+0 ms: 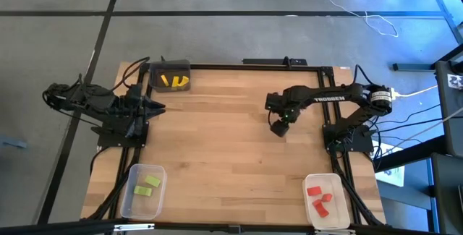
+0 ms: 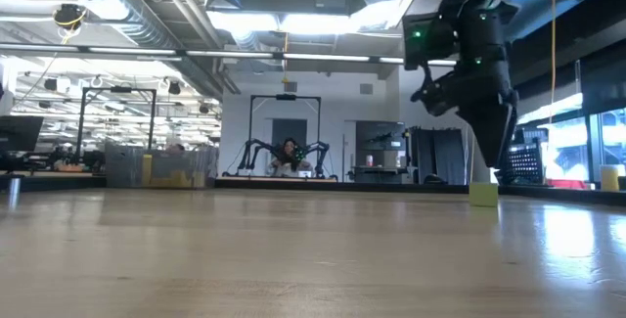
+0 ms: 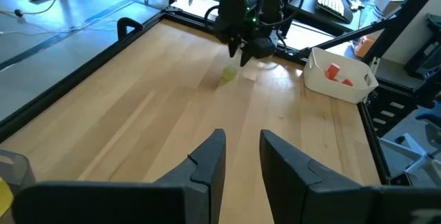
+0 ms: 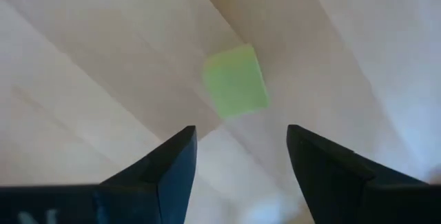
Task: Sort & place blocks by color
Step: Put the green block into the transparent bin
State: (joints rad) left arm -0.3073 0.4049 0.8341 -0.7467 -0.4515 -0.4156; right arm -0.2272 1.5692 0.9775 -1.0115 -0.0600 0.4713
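Right gripper [image 4: 238, 158], dark fingers spread wide, above small light green block [image 4: 236, 80] lying free on bare wooden table [image 1: 217, 141]. Nothing between them. Farther out: white bin with red blocks [image 1: 319, 199], left gripper [image 3: 241, 158] parked open.

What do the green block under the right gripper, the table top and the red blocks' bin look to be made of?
Green block: matte, uniform light green, soft edges; likely foam or plastic, cannot tell which.
Table top: light wood boards with visible grain and a slight sheen.
Bin holding red blocks: thin white, slightly translucent plastic.
The right gripper is open above the green block; the left arm waits at the table's left edge.
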